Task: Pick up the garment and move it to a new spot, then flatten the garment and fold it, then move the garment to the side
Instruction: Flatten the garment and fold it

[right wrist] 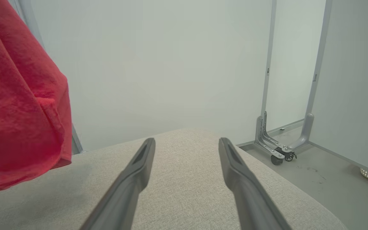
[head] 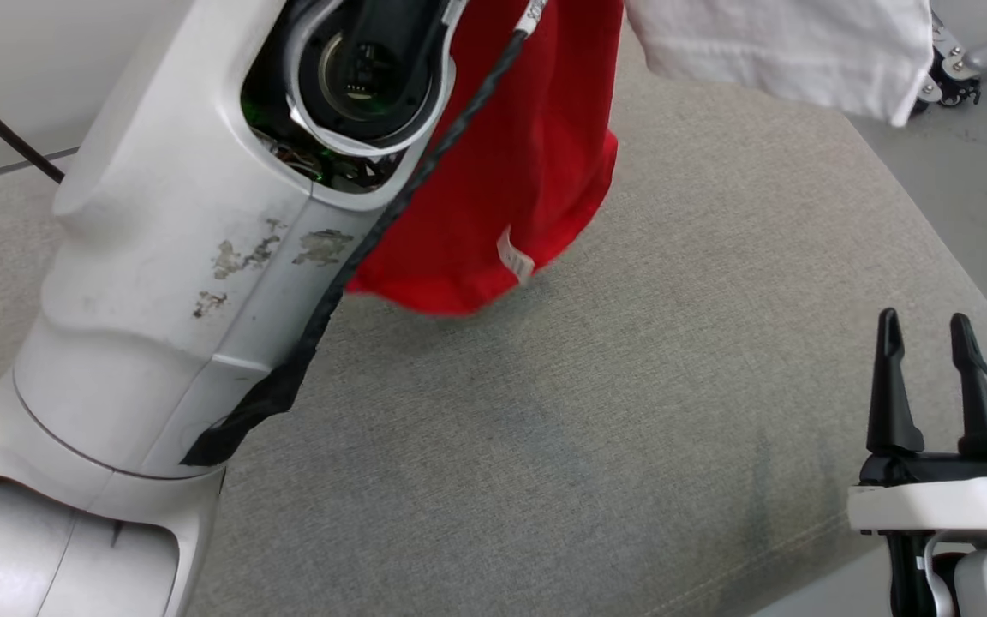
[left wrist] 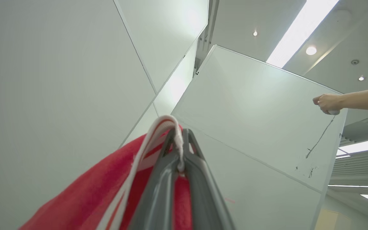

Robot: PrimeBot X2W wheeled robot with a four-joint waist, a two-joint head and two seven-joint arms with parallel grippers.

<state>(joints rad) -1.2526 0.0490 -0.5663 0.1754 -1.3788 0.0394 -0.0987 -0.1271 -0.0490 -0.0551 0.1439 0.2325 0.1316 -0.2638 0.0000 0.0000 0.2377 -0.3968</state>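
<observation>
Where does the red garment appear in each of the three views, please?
Head view: garment at top centre, hanging over the cushion.
Left wrist view: garment at bottom left, pinched in the left gripper.
Right wrist view: garment at left edge.
Shared landmark: the cushion, in head and right wrist views.

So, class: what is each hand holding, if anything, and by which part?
The left hand grips the red garment by its white-striped edge; the right hand is open, holding nothing.
</observation>
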